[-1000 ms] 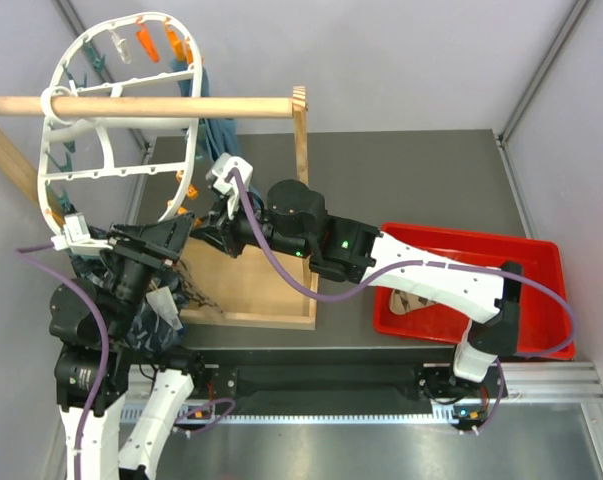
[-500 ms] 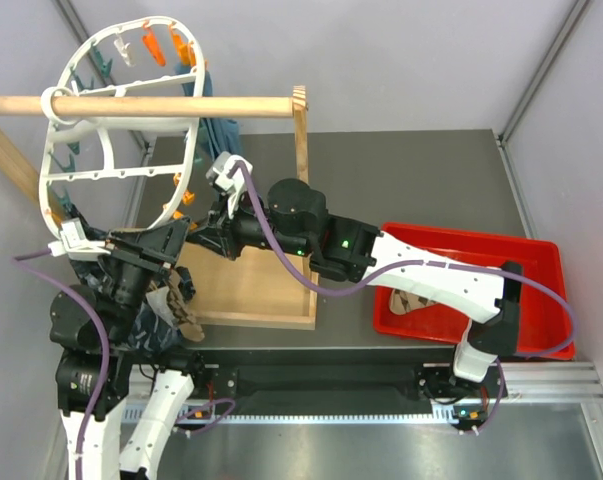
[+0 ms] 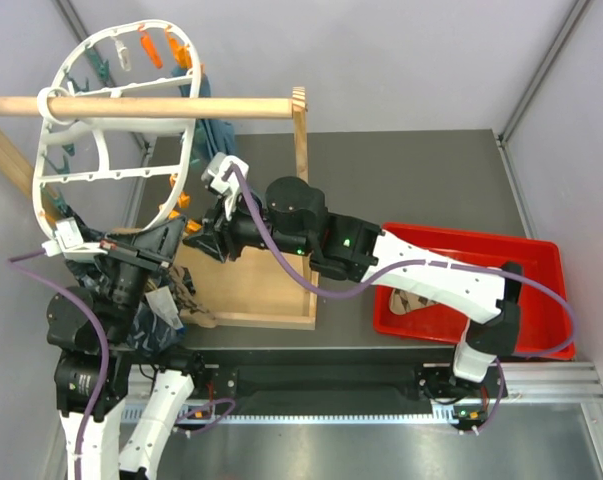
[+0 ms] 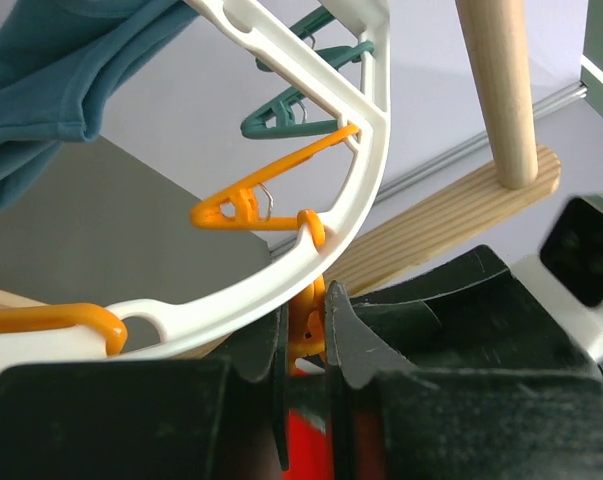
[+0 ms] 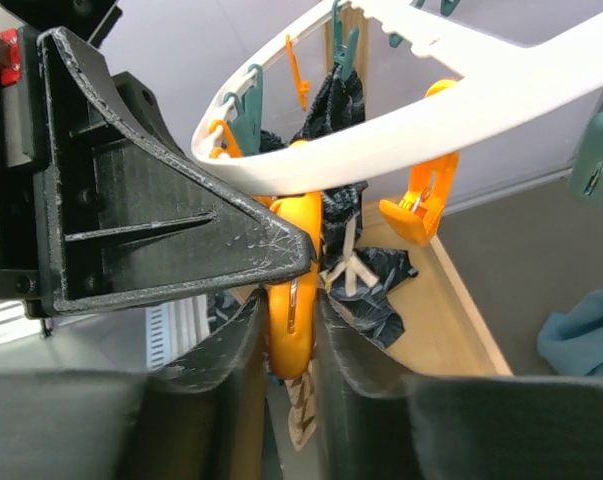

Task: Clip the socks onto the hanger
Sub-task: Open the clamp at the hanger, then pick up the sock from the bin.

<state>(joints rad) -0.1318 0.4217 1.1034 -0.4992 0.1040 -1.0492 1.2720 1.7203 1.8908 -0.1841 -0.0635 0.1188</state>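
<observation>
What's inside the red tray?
One patterned sock lies in the red tray, near its left end. The right arm reaches across the tray, so part of the sock and the floor beneath the arm are covered. The rest of the floor looks bare.

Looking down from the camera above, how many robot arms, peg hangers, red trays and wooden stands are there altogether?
Black-and-white robot arms: 2, the left arm and the right arm
White plastic oval peg hanger: 1
Red plastic tray: 1
Wooden rod-and-post stand: 1
Total: 5
</observation>
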